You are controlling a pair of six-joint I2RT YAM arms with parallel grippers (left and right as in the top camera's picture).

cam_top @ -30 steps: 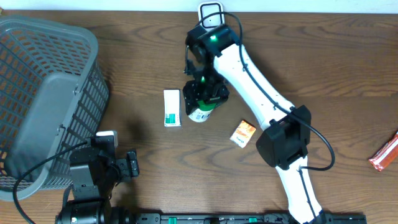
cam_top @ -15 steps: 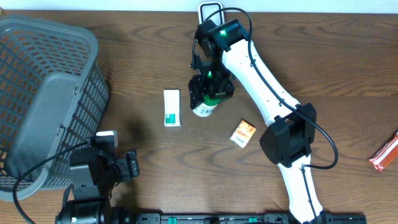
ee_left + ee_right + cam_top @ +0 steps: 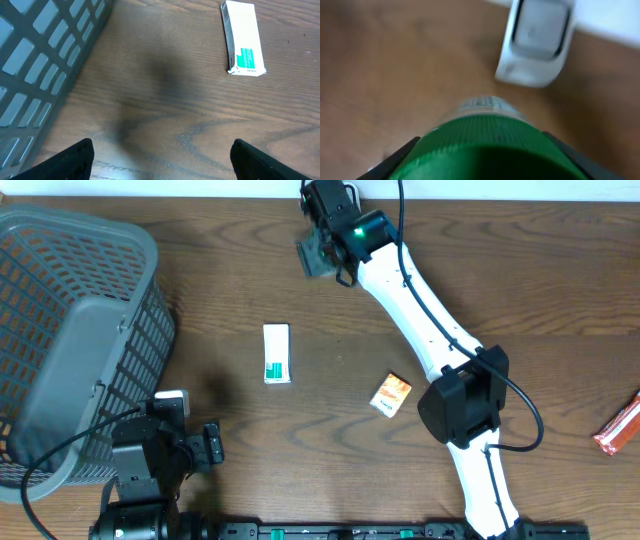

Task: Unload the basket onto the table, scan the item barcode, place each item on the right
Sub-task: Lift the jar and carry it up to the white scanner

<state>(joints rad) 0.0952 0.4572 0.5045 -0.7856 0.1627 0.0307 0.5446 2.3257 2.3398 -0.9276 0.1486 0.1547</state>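
We are seeing soft, even light falling on the dark brown wooden tabletop point(image 3: 560, 290). The grey plastic mesh basket point(image 3: 140, 330) is casting a faint, diffuse shadow to its right. The left wrist view is rendering the wood grain crisply and showing the left gripper's shadow as a dark smudge. In the right wrist view, the green-capped white bottle point(image 3: 485, 145) and the white rounded scanner point(image 3: 537, 40) are both blurring out of focus.

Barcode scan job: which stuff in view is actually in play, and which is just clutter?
In play:
- green-capped bottle, up by the scanner
- white scanner

Lying about:
- white-and-green box
- orange packet
- grey basket
- red wrapper at the table's right edge
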